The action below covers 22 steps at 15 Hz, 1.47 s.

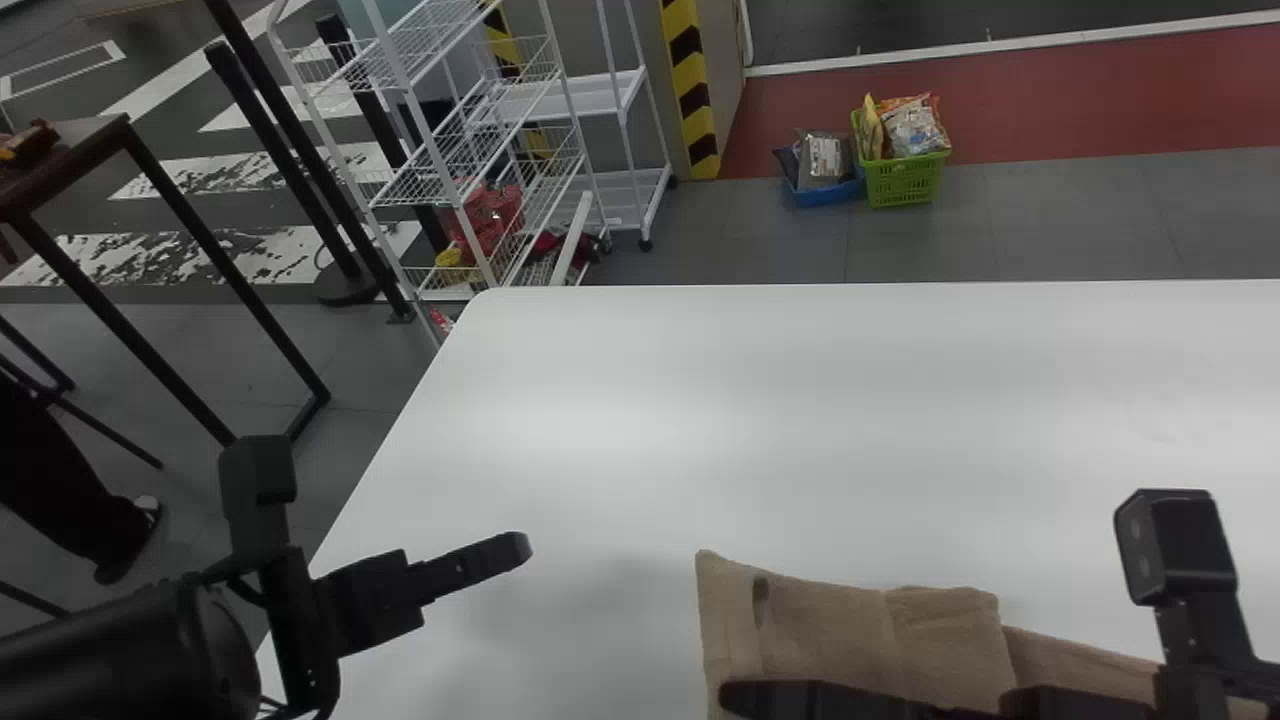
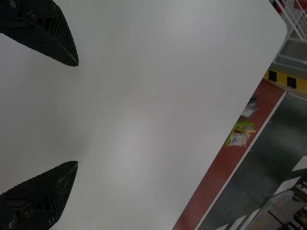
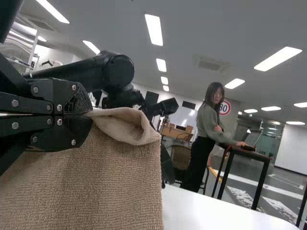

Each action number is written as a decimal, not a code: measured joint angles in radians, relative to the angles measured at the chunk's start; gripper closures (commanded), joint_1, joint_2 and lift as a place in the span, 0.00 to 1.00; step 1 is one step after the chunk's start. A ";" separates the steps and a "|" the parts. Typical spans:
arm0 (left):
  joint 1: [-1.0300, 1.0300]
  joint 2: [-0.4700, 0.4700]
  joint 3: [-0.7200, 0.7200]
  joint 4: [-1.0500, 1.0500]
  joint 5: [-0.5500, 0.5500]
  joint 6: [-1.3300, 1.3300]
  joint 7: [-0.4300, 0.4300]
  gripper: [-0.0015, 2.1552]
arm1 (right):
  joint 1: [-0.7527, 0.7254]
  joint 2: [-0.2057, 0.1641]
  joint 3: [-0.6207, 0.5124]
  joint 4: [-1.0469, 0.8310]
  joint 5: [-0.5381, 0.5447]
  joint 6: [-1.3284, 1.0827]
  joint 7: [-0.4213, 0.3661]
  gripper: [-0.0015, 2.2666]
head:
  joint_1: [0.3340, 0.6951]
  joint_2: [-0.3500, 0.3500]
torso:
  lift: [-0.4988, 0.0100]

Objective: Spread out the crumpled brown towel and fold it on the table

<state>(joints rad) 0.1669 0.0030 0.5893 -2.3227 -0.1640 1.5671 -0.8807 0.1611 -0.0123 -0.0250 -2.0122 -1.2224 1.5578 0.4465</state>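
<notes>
Tabletop (image 1: 700, 420) comes first: broad, white and flat, it gives the cloth a firm base to be drawn out and smoothed against. On its near side, towards the robot, lies the brown towel (image 1: 850, 630), part of it lifted in the right wrist view, with uneven layers and a narrower stretch running off towards the tabletop's right. I take the step in hand to be opening these layers out, and little of the folding looks done.

High over the tabletop's near side, the right gripper (image 3: 90, 115) is clamped on the towel's upper edge, the cloth hanging from the bite. Here a slow pull serves best, far enough sideways to straighten the layers, then down to let the cloth settle flat; a higher or hasty lift would likely drag the whole towel along or bunch it again.

Over the tabletop's left side is the left gripper (image 2: 77, 113), its fingers well apart and holding nothing. It could take the towel's free corner, so that both ends are drawn evenly.

Smallest is the curled lip (image 3: 129, 127) beside the bite. It wants turning out before release, or it may set as a crease in the fold.
</notes>
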 measured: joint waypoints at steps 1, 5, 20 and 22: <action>-0.002 0.000 -0.002 0.011 0.000 0.000 0.001 0.04 | -0.003 0.000 0.003 0.004 0.001 0.000 0.017 0.57 | 1.00 1.00 | 0.73; -0.012 0.000 0.004 0.035 0.001 0.000 0.026 0.04 | -0.025 0.000 0.022 0.036 0.008 0.000 0.074 0.57 | 1.00 1.00 | 0.73; -0.051 0.001 0.176 0.008 0.151 0.000 -0.029 0.04 | -0.148 0.000 0.202 0.222 0.026 -0.294 0.289 0.57 | 1.00 1.00 | 0.73; -0.051 -0.001 0.175 -0.001 0.158 0.000 -0.026 0.04 | -0.173 0.000 0.208 0.304 -0.045 -0.454 0.324 0.57 | 1.00 1.00 | 0.73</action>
<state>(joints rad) 0.1157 0.0023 0.7643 -2.3242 -0.0060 1.5671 -0.9071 -0.0120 -0.0123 0.1831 -1.7082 -1.2671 1.1041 0.7706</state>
